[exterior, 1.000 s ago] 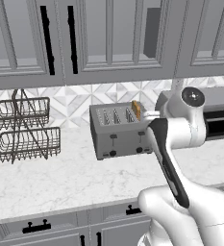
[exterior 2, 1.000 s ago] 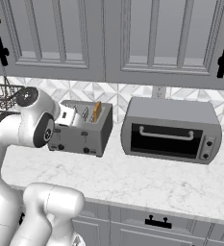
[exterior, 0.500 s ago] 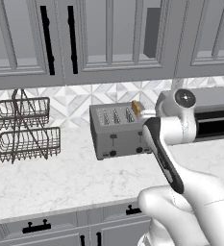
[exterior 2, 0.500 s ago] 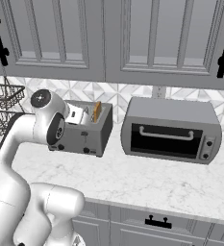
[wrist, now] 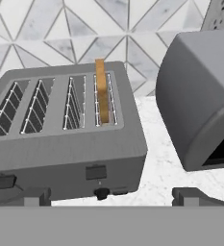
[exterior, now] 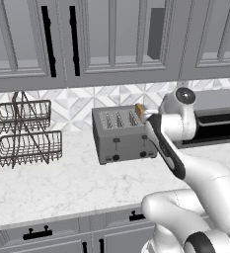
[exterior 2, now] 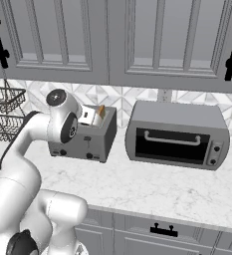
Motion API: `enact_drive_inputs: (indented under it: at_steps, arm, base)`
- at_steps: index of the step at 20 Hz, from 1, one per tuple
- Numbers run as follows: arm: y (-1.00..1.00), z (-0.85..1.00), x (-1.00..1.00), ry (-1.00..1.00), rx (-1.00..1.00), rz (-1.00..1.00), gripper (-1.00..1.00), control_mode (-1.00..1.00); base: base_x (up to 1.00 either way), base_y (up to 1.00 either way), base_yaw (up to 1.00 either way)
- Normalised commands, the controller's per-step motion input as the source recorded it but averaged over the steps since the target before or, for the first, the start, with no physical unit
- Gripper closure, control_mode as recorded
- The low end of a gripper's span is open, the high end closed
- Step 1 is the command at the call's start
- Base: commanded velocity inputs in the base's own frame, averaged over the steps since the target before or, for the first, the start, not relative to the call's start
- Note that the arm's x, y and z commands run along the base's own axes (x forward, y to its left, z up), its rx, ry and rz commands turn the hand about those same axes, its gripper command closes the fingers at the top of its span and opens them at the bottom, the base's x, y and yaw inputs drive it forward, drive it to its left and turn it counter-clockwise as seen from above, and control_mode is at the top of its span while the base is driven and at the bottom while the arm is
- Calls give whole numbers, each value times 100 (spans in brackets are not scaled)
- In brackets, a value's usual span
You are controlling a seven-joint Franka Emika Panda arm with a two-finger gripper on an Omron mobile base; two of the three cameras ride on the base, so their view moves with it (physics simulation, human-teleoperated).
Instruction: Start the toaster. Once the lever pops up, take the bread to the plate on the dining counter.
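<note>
The grey four-slot toaster (exterior: 121,137) (exterior 2: 85,142) (wrist: 65,144) stands on the marble worktop against the tiled wall. The orange-brown bread (exterior: 139,109) (exterior 2: 101,110) (wrist: 102,96) sticks up out of its rightmost slot. In the hand view both front levers (wrist: 95,172) sit below the slots, with a dark knob (wrist: 101,193) under the right one. My gripper (wrist: 111,199) hovers in front of and slightly above the toaster, open wide, with nothing between its fingertips (wrist: 29,197). The plate and the dining counter are out of view.
A grey toaster oven (exterior: 215,118) (exterior 2: 176,134) (wrist: 200,105) stands close to the toaster's right. A two-tier wire basket rack (exterior: 22,131) (exterior 2: 3,112) is at the left. Grey wall cabinets (exterior: 111,39) hang overhead.
My arm has swung forward and brought the hand closer to the toaster's right end. The jaws have stayed open, and the toaster and bread have not moved.
</note>
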Motion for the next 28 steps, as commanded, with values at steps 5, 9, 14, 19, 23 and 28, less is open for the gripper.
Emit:
enact_drive_inputs:
  at_steps: [5, 9, 14, 19, 23, 28]
  arm:
    - [0, -25, 38, 0, 0, 0, -100, -100]
    - [0, -19, 31, 0, 0, 0, -100, -100]
    - [0, -6, 32, -1, 0, 0, -100, -100]
    - [0, -9, 41, 0, 0, 0, -100, -100]
    - [0, -14, 33, 0, 0, 0, -100, -100]
    - [0, -16, 23, 0, 0, 0, -100, -100]
  base:
    - [0, 0, 0]
    - [0, 0, 0]
    - [0, 0, 0]
    - [0, 0, 0]
    - [0, 0, 0]
    - [0, 0, 0]
